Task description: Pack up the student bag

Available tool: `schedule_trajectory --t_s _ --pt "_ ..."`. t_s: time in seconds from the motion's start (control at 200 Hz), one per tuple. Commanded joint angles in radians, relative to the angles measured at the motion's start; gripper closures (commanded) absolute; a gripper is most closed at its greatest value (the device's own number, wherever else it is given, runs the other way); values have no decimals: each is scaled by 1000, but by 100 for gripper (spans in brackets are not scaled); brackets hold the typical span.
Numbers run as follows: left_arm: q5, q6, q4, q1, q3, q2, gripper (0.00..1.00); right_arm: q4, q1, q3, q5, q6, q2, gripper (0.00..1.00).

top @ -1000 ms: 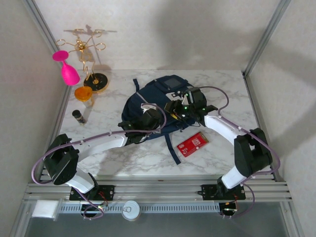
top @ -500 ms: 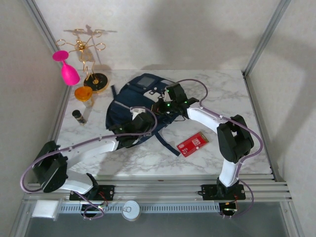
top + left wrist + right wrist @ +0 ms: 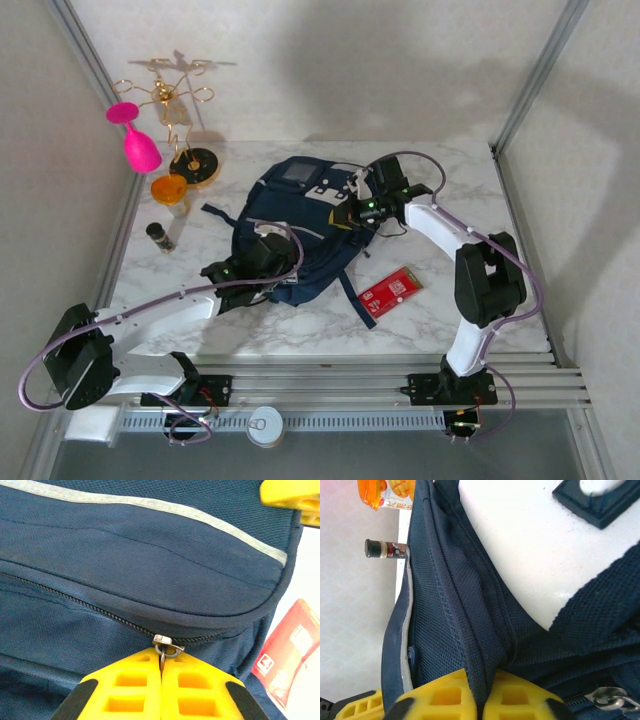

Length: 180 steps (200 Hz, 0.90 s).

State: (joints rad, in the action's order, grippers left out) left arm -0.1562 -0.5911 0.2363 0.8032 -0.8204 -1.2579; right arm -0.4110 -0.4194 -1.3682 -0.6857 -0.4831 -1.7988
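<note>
The student bag (image 3: 290, 225) is a navy backpack with pale grey trim, lying in the middle of the marble table. My left gripper (image 3: 262, 264) is at the bag's near edge. It is shut on a small metal zipper pull (image 3: 163, 650), pinched between the yellow fingers (image 3: 125, 685); the zipper (image 3: 90, 607) runs away to the left. My right gripper (image 3: 358, 212) is at the bag's right side. Its yellow fingers (image 3: 445, 697) are shut on a fold of the bag's dark mesh fabric (image 3: 470, 630). Another zipper pull (image 3: 612, 698) lies just right of them.
A red packet (image 3: 391, 291) lies on the table right of the bag, near a loose strap (image 3: 352, 300). At the far left stand a pink glass (image 3: 138, 140), a gold wire rack (image 3: 180, 110), an orange cup (image 3: 170, 190) and a small dark bottle (image 3: 160, 236).
The bag slid left with both grippers, then back a little to the right. The right gripper closed on the bag's fabric. The left arm's elbow drew back toward the near left.
</note>
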Motion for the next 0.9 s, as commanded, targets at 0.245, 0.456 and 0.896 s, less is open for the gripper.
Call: schedule_trajectory --t_s 0.245,0.456,0.896 --pt "-13 11 40 -22 7 0 100 178 -57 235 257 -327 243 33" --pt "1 15 25 -22 20 -8 100 402 -190 365 235 -598 303 37" --pt "11 34 -20 -22 17 -41 100 477 -328 343 454 -787 239 58"
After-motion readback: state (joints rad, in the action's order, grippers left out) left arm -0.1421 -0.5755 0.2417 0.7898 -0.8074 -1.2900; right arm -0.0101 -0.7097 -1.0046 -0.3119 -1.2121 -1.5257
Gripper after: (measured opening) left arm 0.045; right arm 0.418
